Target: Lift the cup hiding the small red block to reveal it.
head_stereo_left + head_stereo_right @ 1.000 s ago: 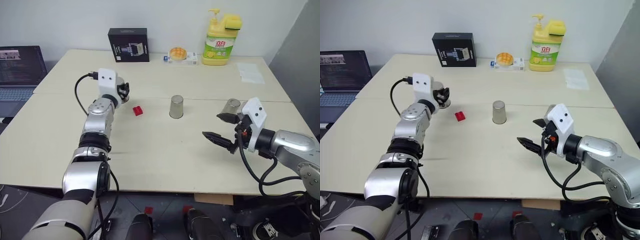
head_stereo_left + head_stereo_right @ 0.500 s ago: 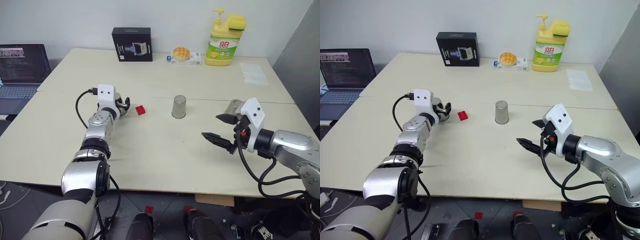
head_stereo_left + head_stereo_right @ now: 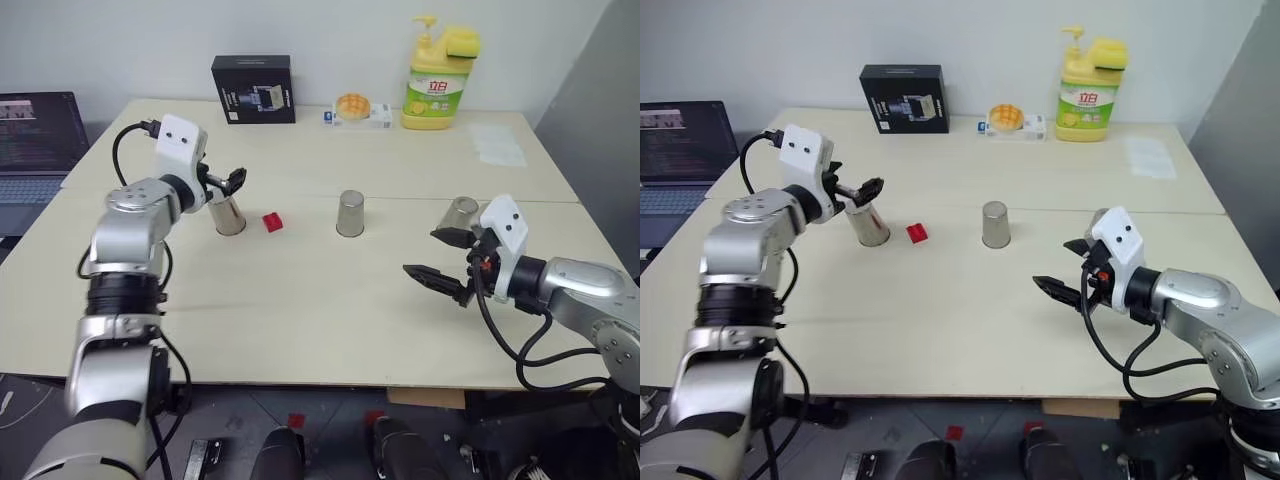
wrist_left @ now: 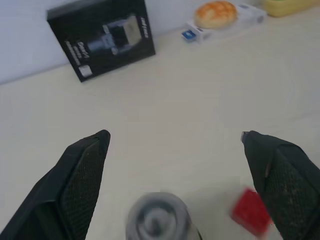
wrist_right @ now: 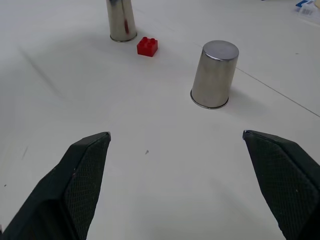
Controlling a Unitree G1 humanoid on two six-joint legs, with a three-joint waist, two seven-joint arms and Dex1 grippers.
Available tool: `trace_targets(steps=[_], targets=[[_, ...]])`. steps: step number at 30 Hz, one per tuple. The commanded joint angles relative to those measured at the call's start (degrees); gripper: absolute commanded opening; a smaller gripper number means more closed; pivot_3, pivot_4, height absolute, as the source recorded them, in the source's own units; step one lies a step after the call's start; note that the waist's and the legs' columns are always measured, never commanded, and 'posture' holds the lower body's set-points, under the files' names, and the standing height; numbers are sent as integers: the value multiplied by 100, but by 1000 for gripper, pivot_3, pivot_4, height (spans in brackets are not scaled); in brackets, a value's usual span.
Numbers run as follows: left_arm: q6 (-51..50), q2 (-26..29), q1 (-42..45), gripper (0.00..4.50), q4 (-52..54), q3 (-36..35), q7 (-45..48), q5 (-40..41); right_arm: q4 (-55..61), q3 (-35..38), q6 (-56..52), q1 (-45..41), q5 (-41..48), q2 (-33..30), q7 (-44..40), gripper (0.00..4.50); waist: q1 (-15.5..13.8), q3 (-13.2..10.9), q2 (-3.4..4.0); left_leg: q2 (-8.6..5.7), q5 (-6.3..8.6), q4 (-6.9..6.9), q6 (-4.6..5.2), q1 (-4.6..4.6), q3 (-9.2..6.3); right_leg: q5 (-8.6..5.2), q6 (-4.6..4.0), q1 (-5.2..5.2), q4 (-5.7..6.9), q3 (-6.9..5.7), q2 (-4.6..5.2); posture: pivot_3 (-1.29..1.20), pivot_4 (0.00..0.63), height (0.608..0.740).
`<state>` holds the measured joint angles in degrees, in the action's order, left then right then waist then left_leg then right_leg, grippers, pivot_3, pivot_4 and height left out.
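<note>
The small red block point(image 3: 272, 222) lies uncovered on the table. Just to its left the cup point(image 3: 229, 214) stands upside down, touching neither gripper. My left gripper point(image 3: 224, 184) hovers open just above and behind this cup, with nothing between its fingers. In the left wrist view the cup point(image 4: 159, 222) and the block point(image 4: 252, 216) lie below the spread fingers point(image 4: 82, 180). A second steel cup point(image 3: 350, 213) stands upside down at mid table, and a third point(image 3: 462, 212) stands behind my right gripper point(image 3: 422, 251), which is open and empty above the table's right side.
Along the far edge stand a black box point(image 3: 253, 89), a small packet with a bread bun on it and a yellow soap bottle point(image 3: 438, 85). A sheet of paper point(image 3: 497, 144) lies at the far right. A laptop point(image 3: 35, 130) sits beyond the table's left edge.
The left gripper, shut on the cup a second ago, set it down left of the red block, opened, and drew back and up. The right arm has not moved.
</note>
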<state>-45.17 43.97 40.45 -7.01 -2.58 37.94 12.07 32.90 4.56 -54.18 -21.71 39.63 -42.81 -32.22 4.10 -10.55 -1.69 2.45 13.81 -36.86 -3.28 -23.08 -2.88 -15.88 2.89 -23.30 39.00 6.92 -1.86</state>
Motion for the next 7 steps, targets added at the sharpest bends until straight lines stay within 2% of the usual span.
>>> trace_targets(steps=[1, 4, 7], targets=[[-836, 509, -634, 4474, 1148, -80, 613, 480, -11, -35, 194, -61, -41, 75, -85, 4500, 15, 0, 0, 1, 0, -2, 0, 0, -3, -1, -1, 1, 0, -4, 0, 0, 150, 740], [-1083, 750, -1201, 4474, 1706, -88, 854, 693, -53, -60, 238, -35, -68, 107, -106, 4500, 30, 0, 0, 3, 0, -2, 0, 2, -3, -5, -6, 1, -1, -4, 0, 0, 150, 740], [-1040, 668, -1402, 4474, 1865, -215, 670, 696, -98, -71, 278, -9, -90, 133, -99, 4500, -2, -2, -3, 2, 0, -8, 0, 1, -4, -4, -6, 3, 0, -6, 0, 0, 150, 740]])
